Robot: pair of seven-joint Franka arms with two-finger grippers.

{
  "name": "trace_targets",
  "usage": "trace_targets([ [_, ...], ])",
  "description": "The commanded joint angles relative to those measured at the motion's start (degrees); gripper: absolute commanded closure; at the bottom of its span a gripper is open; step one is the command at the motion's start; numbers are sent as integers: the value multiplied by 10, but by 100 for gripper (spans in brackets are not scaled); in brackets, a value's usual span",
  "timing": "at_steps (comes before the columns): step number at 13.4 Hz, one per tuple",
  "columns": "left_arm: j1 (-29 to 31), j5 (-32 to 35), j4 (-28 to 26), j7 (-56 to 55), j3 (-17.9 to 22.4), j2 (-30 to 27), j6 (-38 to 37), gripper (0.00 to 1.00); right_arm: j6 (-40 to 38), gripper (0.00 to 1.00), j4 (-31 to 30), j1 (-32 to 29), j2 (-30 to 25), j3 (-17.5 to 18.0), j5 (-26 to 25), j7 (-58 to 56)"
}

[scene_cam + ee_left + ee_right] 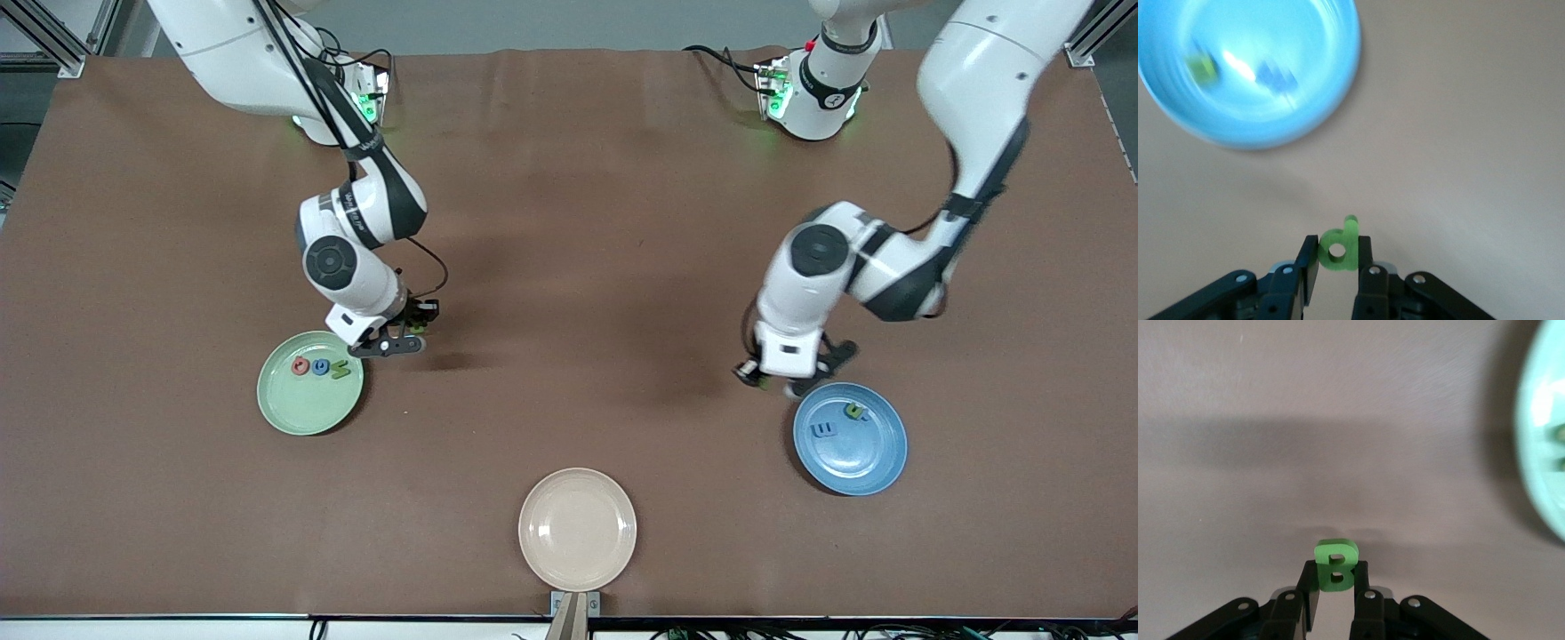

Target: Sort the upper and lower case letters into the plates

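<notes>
Front view: the brown worktop (pixel 569 222) carries three plates. The pale green plate (pixel 310 383) lies toward the right arm's end. It holds three letters in a row: a red letter (pixel 300 365), a blue letter (pixel 320 366) and a green letter (pixel 340 371); the red and blue ones are round. The blue plate (pixel 850 437) lies toward the left arm's end and holds a blue letter m (pixel 825 430) and a small green letter (pixel 855 411), set apart from each other. The beige plate (pixel 578 529) sits nearest the front camera, between the other two.

The right claw (pixel 404 331) is just beside the green plate's rim, low over bare worktop. In the right wrist view the right claw is clamped on a green letter B (pixel 1335 566), gripped by its lower half between the fingertips (pixel 1310 583).

The left claw (pixel 791 380) is at the blue plate's rim, on the side toward the robots' bases. In the left wrist view the left claw is clamped on a green letter d (pixel 1340 247), over bare worktop, with the blue plate apart from it.
</notes>
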Motion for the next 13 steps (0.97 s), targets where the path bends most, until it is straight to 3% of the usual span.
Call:
trace_targets([
  [1,62,10,2,107,-4,2,-9,98,-100,100,52,-66,-35,5,3,-74],
  [3,96,10,30,148,-4,28,-9,93,-123,100,98,-103,-26,4,1,-121],
  [6,97,11,58,177,9,53,-9,70,-121,100,162,-153,34,4,-2,-169],
  [7,96,11,65,177,12,60,-9,53,-121,99,174,-164,50,4,-4,-176],
  [9,97,11,79,177,13,67,-9,8,-120,99,192,-167,68,4,-30,-173],
  [10,97,11,83,177,14,67,-9,0,-120,98,202,-168,80,2,-35,-171],
  [13,94,10,93,187,7,46,-63,0,-119,91,231,-179,114,-4,-35,-172],
])
